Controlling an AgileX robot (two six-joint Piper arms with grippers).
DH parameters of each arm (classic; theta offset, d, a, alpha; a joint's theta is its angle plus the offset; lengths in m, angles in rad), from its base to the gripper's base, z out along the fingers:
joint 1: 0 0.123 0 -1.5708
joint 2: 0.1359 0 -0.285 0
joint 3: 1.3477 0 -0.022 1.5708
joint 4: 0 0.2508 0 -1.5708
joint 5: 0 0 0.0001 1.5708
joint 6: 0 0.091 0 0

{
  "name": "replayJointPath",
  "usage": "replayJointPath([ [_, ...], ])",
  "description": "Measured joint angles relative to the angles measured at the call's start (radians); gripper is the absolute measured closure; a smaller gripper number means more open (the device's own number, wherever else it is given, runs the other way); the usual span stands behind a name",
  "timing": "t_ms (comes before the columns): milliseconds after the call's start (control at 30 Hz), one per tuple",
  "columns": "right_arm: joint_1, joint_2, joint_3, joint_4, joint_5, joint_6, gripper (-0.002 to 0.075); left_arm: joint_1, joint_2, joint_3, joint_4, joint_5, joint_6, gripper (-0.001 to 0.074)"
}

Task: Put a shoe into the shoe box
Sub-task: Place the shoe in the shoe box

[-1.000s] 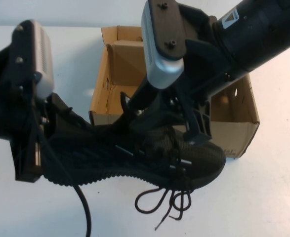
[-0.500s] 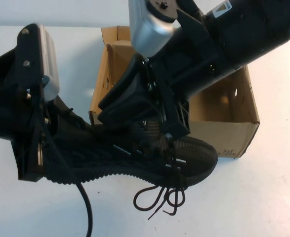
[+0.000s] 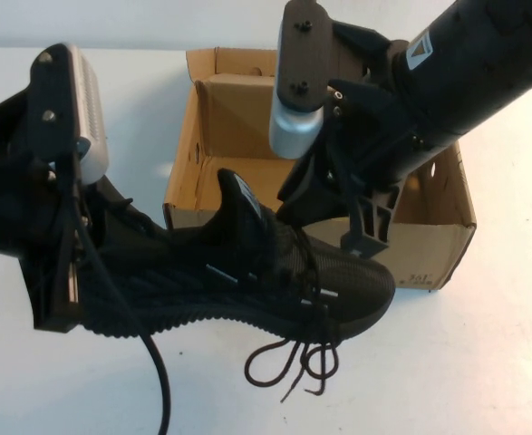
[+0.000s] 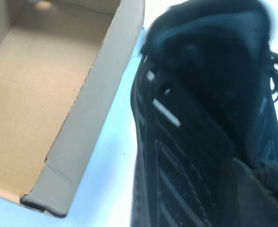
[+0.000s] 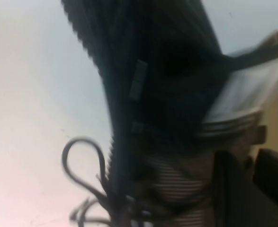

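The black shoe [image 3: 247,281] is held up on its side in front of the shoe box [image 3: 429,245], heel to the left, toe to the right, ridged sole towards me. Its tongue stands up against the box's front wall. My left gripper [image 3: 71,272] is shut on the heel; in the left wrist view the shoe [image 4: 200,118] fills the frame beside the box wall [image 4: 82,123]. My right gripper [image 3: 356,231] hangs just above the shoe's laced forefoot at the box's front wall. The right wrist view shows the shoe [image 5: 162,94] close to that gripper [image 5: 250,184].
The box is open and holds nothing, with upright flaps at its far left corner [image 3: 216,68]. Loose laces [image 3: 293,367] dangle above the white table in front of the shoe. A black cable [image 3: 152,381] hangs from my left arm.
My right gripper has swung down and to the right off the shoe's tongue, which now shows. The shoe's toe has moved slightly left. The left gripper has stayed at the heel.
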Motion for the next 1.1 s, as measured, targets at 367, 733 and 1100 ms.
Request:
replayJointPath([
  [367,0.0,0.032,0.0,0.002,0.0,0.018,0.051,0.0,0.0,0.0,-0.006,0.002,0.0,0.0712],
  [733,0.0,0.032,0.0,0.017,0.0,0.168,0.0043,0.0,0.0,0.0,-0.004,-0.007,0.002,0.0712],
  [1100,0.0,0.032,0.0,0.1,0.0,0.16,0.0038,0.0,0.0,0.0,-0.021,-0.007,0.047,0.0707],
])
